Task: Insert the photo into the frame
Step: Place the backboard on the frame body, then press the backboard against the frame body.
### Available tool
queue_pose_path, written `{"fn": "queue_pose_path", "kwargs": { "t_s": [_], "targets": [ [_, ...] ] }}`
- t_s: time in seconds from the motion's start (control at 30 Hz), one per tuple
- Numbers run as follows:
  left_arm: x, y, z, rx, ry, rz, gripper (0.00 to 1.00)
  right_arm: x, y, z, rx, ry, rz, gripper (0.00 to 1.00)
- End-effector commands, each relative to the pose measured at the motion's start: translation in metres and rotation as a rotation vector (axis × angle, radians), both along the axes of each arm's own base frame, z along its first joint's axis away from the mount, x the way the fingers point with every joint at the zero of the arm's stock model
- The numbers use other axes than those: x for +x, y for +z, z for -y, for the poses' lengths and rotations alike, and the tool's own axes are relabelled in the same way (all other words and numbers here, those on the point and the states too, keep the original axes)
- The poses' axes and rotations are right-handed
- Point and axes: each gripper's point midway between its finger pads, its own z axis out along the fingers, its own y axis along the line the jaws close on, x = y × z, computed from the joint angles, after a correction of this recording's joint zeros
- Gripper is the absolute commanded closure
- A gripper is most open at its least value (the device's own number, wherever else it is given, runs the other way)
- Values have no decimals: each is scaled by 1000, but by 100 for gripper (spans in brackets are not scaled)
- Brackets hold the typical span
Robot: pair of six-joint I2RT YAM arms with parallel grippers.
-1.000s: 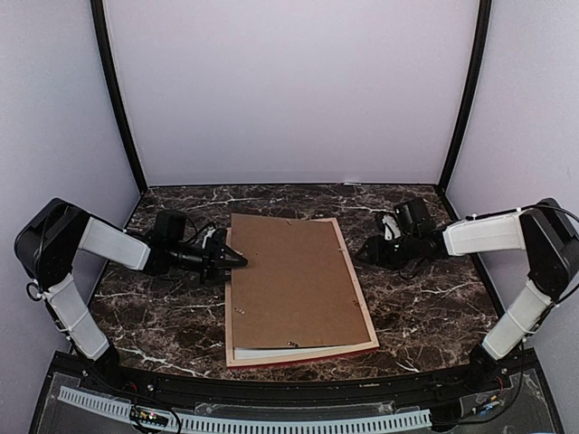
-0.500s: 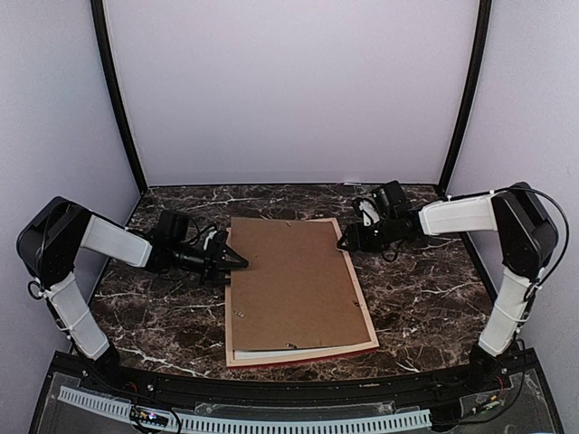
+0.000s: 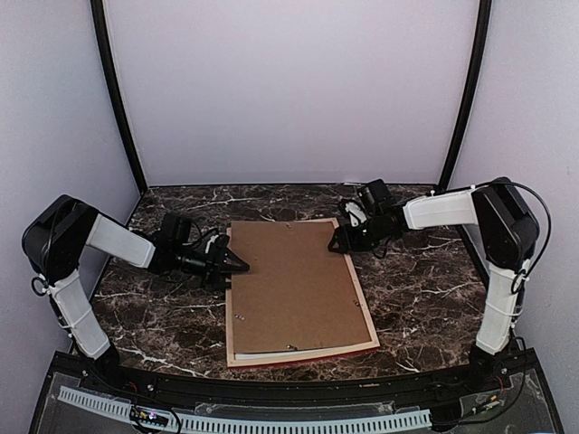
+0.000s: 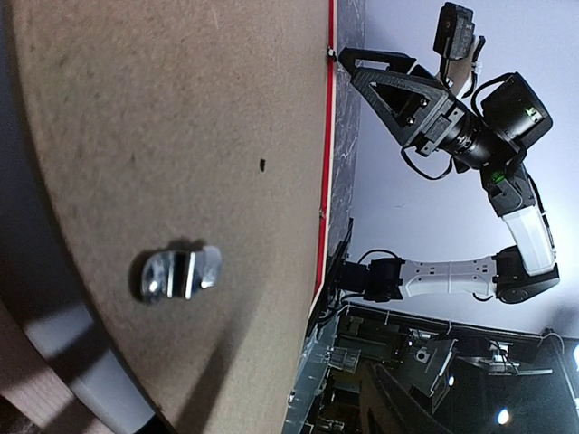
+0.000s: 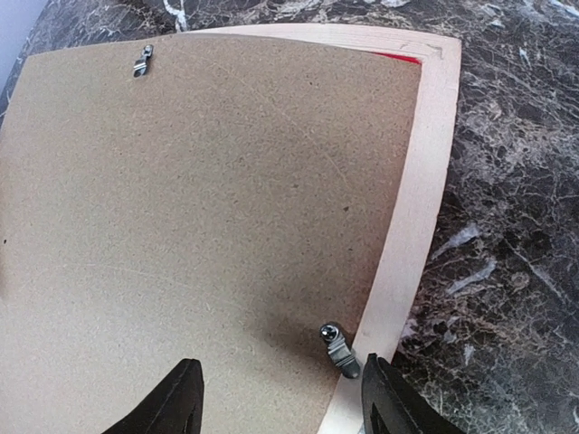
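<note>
The frame (image 3: 366, 318) lies face down on the marble table, pale wood back up, with a red edge along the near side. The brown backing board (image 3: 294, 280) is tilted over it, its left edge raised. The photo's picture is hidden. A pale strip (image 3: 267, 351) shows under the board's near edge; I cannot tell what it is. My left gripper (image 3: 237, 264) is rolled on its side at the board's left edge, its jaws part open. My right gripper (image 5: 282, 398) is open over the frame's far right corner (image 5: 425, 181), its fingers either side of a metal clip (image 5: 342, 350).
Small metal clips sit on the board: one at the far edge (image 5: 142, 61) and one near the left edge (image 4: 179, 273). Bare marble table (image 3: 425, 289) lies on both sides of the frame. Pale walls enclose the back and sides.
My right gripper has moved left and away from me, from the bare table to the frame's far right corner. My left gripper has barely moved.
</note>
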Motion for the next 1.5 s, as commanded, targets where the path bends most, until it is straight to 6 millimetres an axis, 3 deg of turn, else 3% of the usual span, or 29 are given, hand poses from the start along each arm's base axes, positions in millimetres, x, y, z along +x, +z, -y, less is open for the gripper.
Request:
{"fn": "queue_pose_path", "kwargs": {
  "t_s": [0.0, 0.57, 0.7, 1.07, 1.47],
  "targets": [
    [3, 11, 8, -28, -31, 45, 45, 2, -1, -10, -4, 47, 9, 39],
    [1, 8, 9, -30, -30, 42, 45, -23, -11, -18, 11, 80, -63, 45],
    [1, 8, 9, -29, -30, 42, 45, -25, -7, -18, 18, 78, -61, 46],
    [3, 2, 10, -21, -25, 34, 44, -21, 35, -15, 53, 48, 18, 44],
    [4, -4, 12, 47, -32, 45, 29, -39, 32, -3, 52, 19, -3, 44]
  ]
}}
